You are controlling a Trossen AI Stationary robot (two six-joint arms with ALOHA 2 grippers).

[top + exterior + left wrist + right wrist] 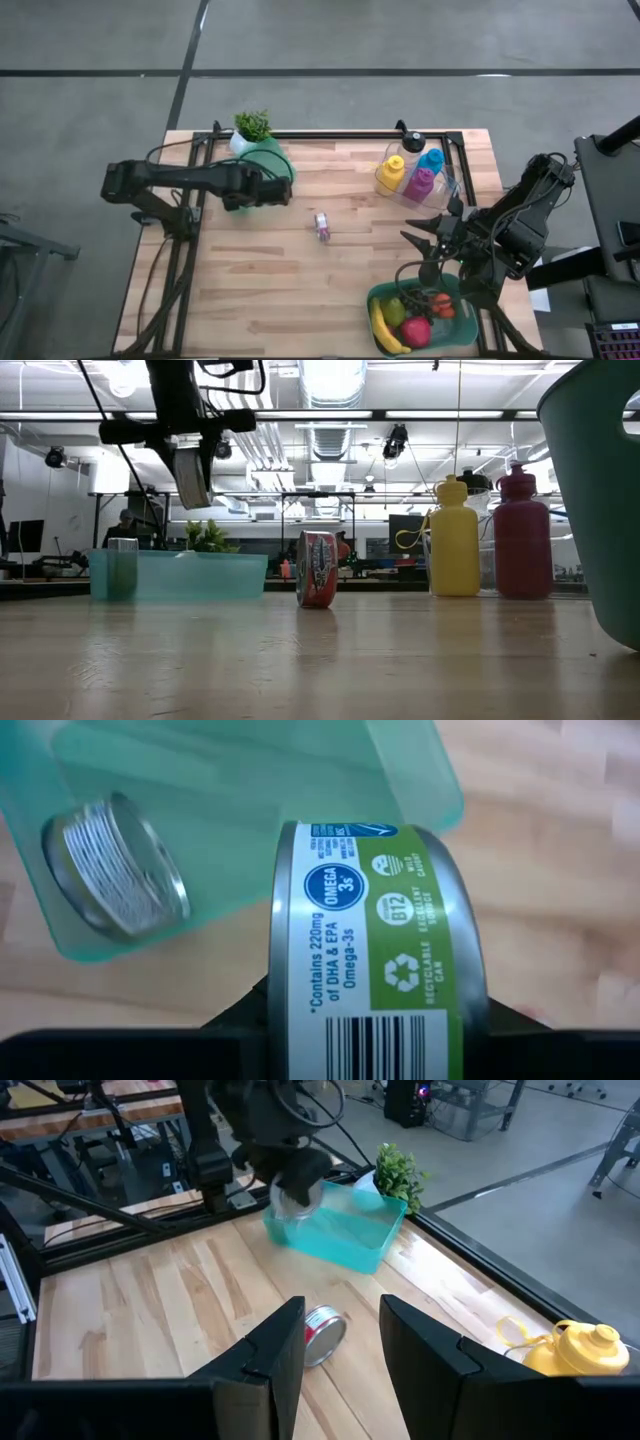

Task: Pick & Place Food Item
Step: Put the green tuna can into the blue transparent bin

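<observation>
Found the left gripper (270, 188) nearest the job, its fingers clamped on a green-labelled can (375, 950). Read the can as carried on its side, round axis level, printed wall turned to the wrist camera. Could not make out exactly where on the can the pads pressed.

Placed the load clear above the table and over the teal bin (250, 780). From the wrist, saw it sit over the bin's corner region rather than its middle, with bare wood showing past the rim. Level across the table, saw it hang well above the bin's wall, between the two ends. Judged the drop to turn on that offset: bin straight below and slightly inward from the can. Reckoned a small shift toward the centre safer than letting go at the rim.

Noted a second can (115, 865) lying tilted inside the bin, away from the corner. Judged it apart from the likely landing spot, though a rolling can might knock it.

Farther out, mid-table, spotted a red can (317, 568) standing on its edge, well apart from the bin. Put it roughly between the two arms.

Farthest, found the right gripper (340, 1340) waiting with fingers apart and empty, just beside the fruit basket (378, 295). Saw it pointed toward the red can.
</observation>
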